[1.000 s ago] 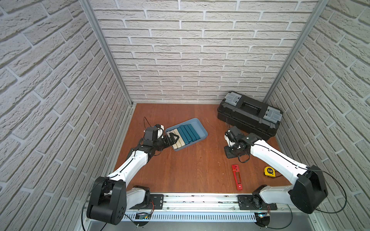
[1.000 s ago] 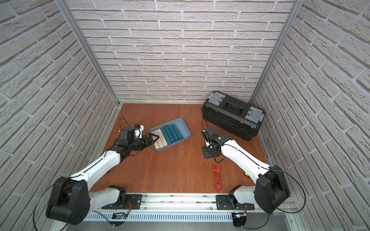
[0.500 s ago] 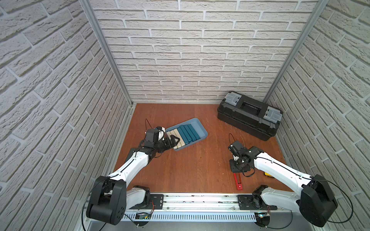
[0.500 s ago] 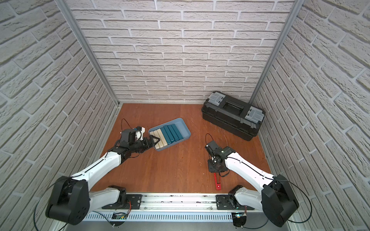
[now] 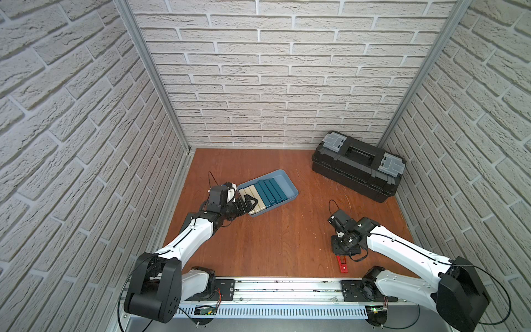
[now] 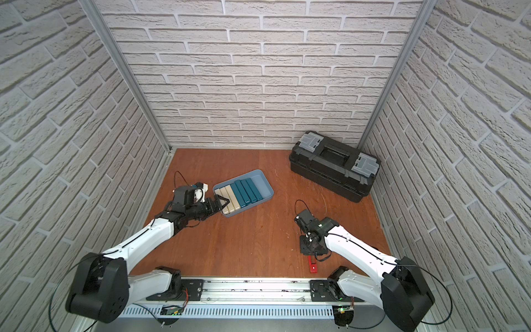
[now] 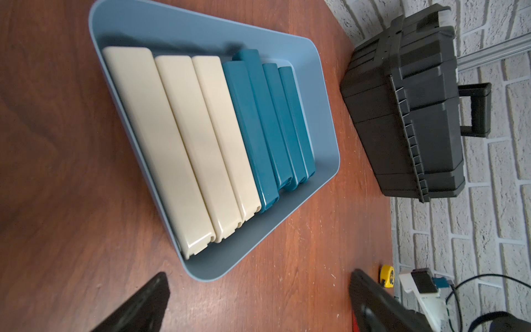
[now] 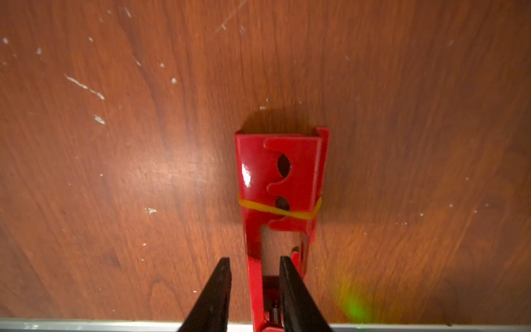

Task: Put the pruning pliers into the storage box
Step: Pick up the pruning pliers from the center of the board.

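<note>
The red pruning pliers (image 8: 280,172) lie flat on the wooden floor near the front rail, a yellow rubber band round them; in both top views only their near end (image 5: 342,266) (image 6: 312,266) shows from under my right wrist. My right gripper (image 8: 254,260) points down over them, open narrowly. One finger stands outside a red handle, the other over the slot, with a gap still visible. The light blue storage box (image 5: 284,178) (image 6: 263,184) (image 7: 201,37) holds cream and teal bars. My left gripper (image 5: 253,201) (image 7: 258,276) is wide open at the box's near corner, holding nothing.
A black toolbox (image 5: 359,166) (image 7: 402,115) with grey latches stands at the back right against the wall. A yellow tape measure (image 7: 386,276) lies by the right arm. The metal rail (image 5: 287,287) runs along the front edge, close in front of the pliers.
My right arm has swung from beside the toolbox toward the front rail and come down over the pliers, its jaws narrowing a little. The left arm has hardly moved.
</note>
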`<state>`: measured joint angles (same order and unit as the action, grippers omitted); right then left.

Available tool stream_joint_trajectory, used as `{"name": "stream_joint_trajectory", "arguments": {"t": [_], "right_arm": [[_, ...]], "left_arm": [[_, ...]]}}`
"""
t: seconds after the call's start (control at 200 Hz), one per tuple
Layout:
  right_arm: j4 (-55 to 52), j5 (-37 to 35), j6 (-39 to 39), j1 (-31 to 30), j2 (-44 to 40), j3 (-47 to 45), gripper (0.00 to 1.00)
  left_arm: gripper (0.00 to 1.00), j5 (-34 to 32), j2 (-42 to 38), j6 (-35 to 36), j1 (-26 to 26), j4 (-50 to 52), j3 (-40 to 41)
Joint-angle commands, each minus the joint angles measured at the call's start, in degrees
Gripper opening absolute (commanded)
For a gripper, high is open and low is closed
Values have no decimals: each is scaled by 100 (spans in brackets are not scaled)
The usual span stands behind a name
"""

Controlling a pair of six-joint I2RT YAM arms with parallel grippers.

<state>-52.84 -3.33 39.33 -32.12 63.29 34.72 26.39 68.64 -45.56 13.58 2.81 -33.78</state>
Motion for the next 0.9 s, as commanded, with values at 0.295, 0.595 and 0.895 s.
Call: {"name": "stream_joint_trajectory", "arguments": {"t": [0.295,0.595,0.895], "right_arm": [[166,105,163,-172,329,-31,28],[116,42,92,-215,704,166,24],[142,70,46,-234,869,255,15]], "left_arm": [[98,7,34,124,26,-96,43],[98,37,89,142,35,-106,3],[98,43,97,182,30,-96,47]]}}
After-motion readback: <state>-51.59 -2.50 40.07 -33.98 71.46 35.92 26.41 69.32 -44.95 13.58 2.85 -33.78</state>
